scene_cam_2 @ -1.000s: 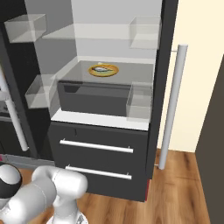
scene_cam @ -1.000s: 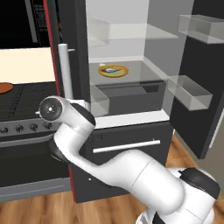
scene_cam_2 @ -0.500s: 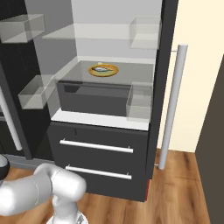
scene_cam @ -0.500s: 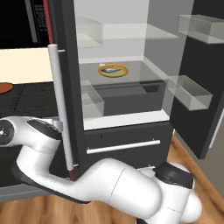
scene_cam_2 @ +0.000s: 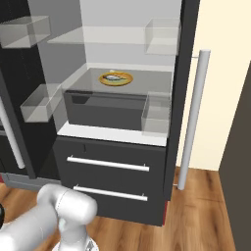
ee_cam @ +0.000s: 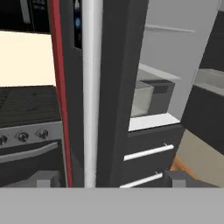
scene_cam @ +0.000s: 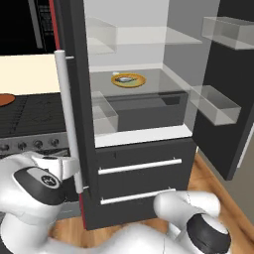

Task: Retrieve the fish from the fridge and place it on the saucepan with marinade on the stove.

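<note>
Fish (scene_cam: 127,78): small, silver-grey, lying on a round yellow-rimmed plate (scene_cam: 140,83) on a glass shelf (scene_cam_2: 147,81) inside the fridge (scene_cam_2: 117,112); both doors stand open. Below the shelf: dark crisper bin, then two lower drawers (scene_cam_2: 110,171) with white bar handles.

Hand (ee_cam: 111,178): fingers spread wide, one tip either side of the left door's white bar handle (ee_cam: 92,87) and the door edge, holding nothing; whether a tip touches the handle cannot be told.

Stove (scene_cam: 30,124): black, left of the fridge, knobs along its front.

Saucepan with marinade (scene_cam: 6,99): orange-brown disc at the stove's far left edge, cut off by the frame.
</note>
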